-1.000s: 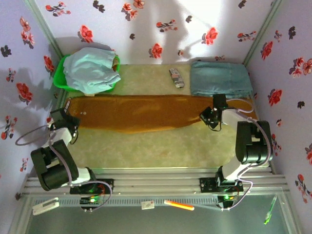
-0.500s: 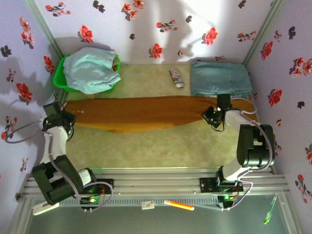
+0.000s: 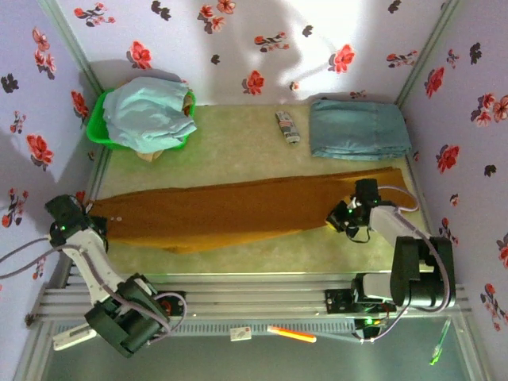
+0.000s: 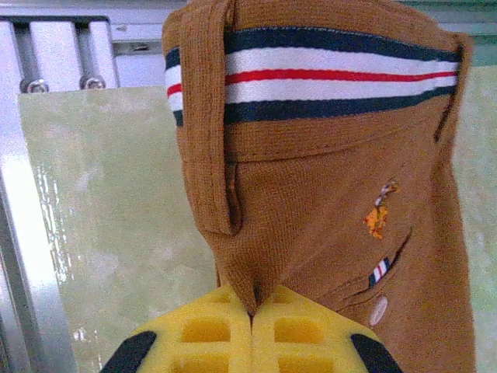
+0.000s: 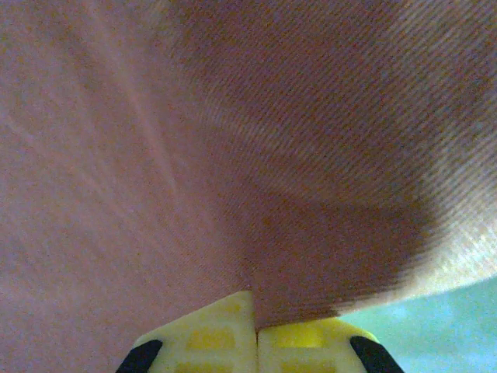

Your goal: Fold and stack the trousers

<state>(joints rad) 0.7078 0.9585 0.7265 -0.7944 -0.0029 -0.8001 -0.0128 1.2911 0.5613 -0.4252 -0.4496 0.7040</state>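
Observation:
The mustard-brown trousers (image 3: 238,210) lie stretched across the pale green table mat, slanting slightly from lower left to upper right. My left gripper (image 3: 94,209) is at their left end, the waistband. In the left wrist view its yellow fingers (image 4: 210,334) are shut on a pinch of the trousers (image 4: 326,194) below a striped waistband lining and a pale button. My right gripper (image 3: 338,219) sits near the leg end on the right. In the right wrist view the gripper (image 5: 256,318) is shut on a fold of the brown cloth (image 5: 233,155), which drapes over the camera.
A green basket (image 3: 97,127) heaped with pale blue cloth stands at the back left. A folded blue-grey garment (image 3: 357,128) lies at the back right, with a remote control (image 3: 287,127) beside it. Flowered walls close in on three sides; a metal rail (image 3: 254,290) runs along the near edge.
Both grippers have drawn the trousers toward the near edge of the table. The left arm swung outward to the left, and the cloth now lies lower and more slanted.

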